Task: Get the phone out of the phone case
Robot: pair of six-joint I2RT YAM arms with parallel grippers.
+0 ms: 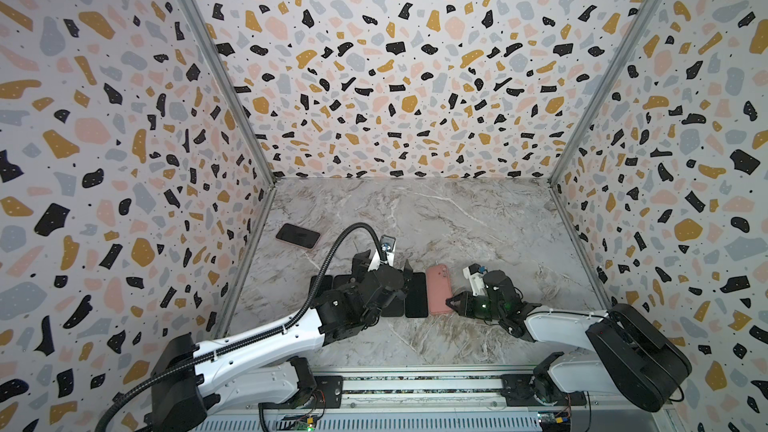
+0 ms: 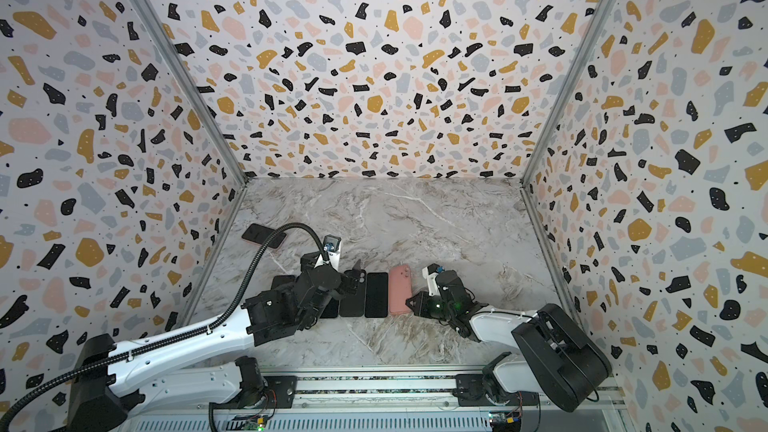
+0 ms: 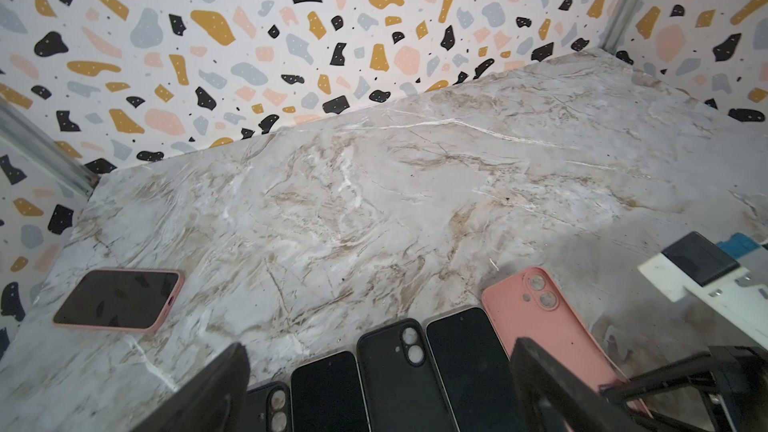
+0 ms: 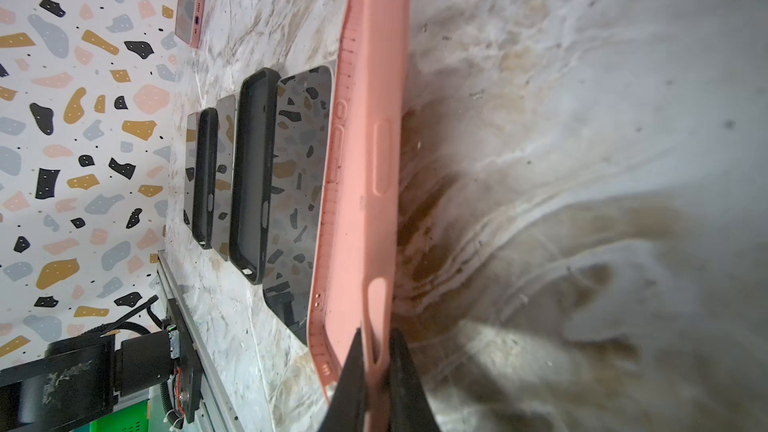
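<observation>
A phone in a pink phone case (image 1: 298,235) (image 3: 118,300) lies screen up at the far left of the marble table, apart from both grippers. An empty pink case (image 1: 438,289) (image 4: 365,160) lies open side up at the right end of a row near the front. My right gripper (image 1: 451,303) (image 4: 377,338) is shut on that case's side wall near its front corner. My left gripper (image 1: 383,266) (image 3: 374,388) hovers open over the row's black items, holding nothing.
The row holds a bare black phone (image 3: 461,359) beside the pink case, then a black case (image 3: 395,367), another phone (image 3: 326,388) and a second black case (image 3: 270,405). Patterned walls (image 1: 124,160) close in three sides. The marble table (image 1: 457,222) stretches behind the row.
</observation>
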